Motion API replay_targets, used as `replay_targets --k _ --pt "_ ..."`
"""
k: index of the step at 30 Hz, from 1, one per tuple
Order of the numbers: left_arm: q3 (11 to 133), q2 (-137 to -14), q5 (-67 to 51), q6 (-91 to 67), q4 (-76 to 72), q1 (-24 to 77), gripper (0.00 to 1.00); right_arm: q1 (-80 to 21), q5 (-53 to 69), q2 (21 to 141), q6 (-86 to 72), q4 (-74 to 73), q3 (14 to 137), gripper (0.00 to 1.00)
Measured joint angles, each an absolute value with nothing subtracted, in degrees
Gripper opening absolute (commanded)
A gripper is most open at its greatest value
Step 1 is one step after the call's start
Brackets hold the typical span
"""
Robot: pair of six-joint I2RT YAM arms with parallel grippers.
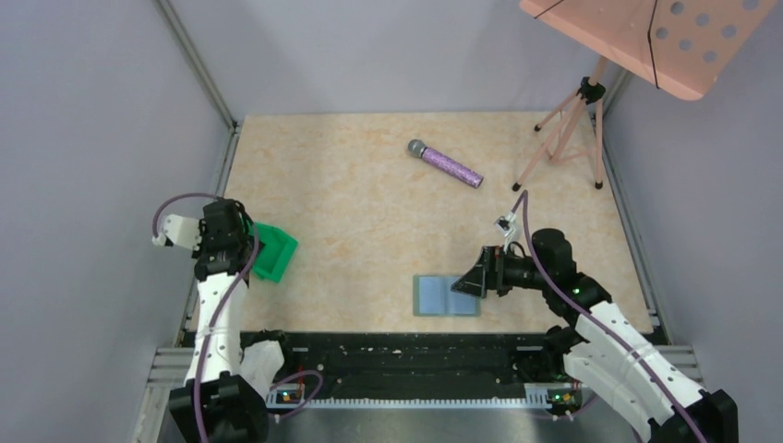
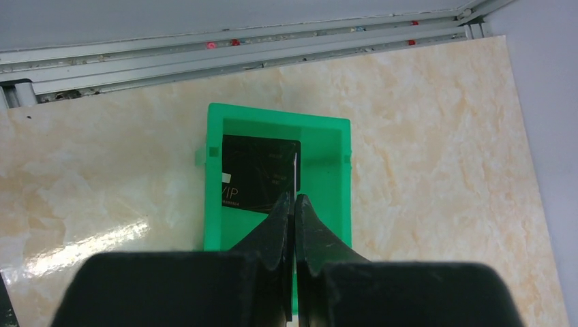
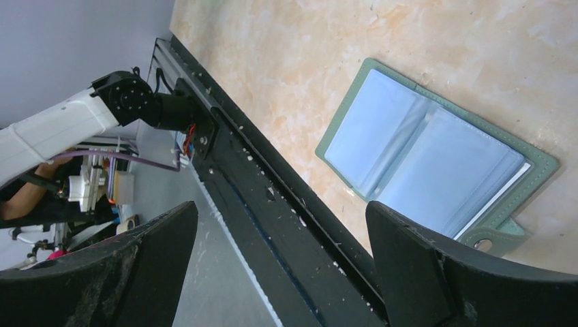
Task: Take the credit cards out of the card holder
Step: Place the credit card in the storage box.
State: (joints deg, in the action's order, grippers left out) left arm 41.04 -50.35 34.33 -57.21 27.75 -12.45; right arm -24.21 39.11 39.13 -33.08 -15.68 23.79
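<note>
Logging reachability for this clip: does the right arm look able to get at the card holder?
Probably yes: the right end effector is open at the edge of the card holder, which lies opened flat, with nothing between them.

Worktop: a glossy, beige, marble-patterned surface (image 1: 369, 212) is seen, with soft glare caught in the left wrist view.
Walls: plain pale grey-lilac panels (image 1: 92, 111) are set at the left, back and right.
Edging: aluminium rails (image 2: 204, 58) are run along the sides, and a black strip (image 1: 415, 355) is laid across the near edge.
Furniture: a pink music stand (image 1: 609, 28) on a tripod is placed in the far right corner.
Light: even and diffuse.
</note>
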Motion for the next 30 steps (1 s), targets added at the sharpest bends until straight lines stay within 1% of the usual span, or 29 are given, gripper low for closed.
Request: replay_targets --k 4,11,17,22,30 --pt "39.6 -52.6 31.4 -56.5 24.2 -14.4 0.00 -24.2 39.1 39.5 -32.9 -15.7 23.8 0.93" --pt "34.3 -55.6 28.4 -55.7 18.6 -14.9 0.00 -24.2 39.0 41.6 -31.9 -15.9 23.8 0.94" --pt "33.7 -59.2 27.7 -54.4 15.4 -15.0 0.00 -24.2 38.6 43.6 -30.9 -15.9 23.9 0.94" --pt "34.0 -59.7 26.7 -53.8 15.1 -15.0 0.00 -24.2 38.5 46.7 -30.2 -15.4 25.3 0.94" --pt "38.7 -61.1 23.2 -53.6 19.5 -15.0 0.00 -24.2 37.8 49.2 -29.4 -14.6 25.6 0.94"
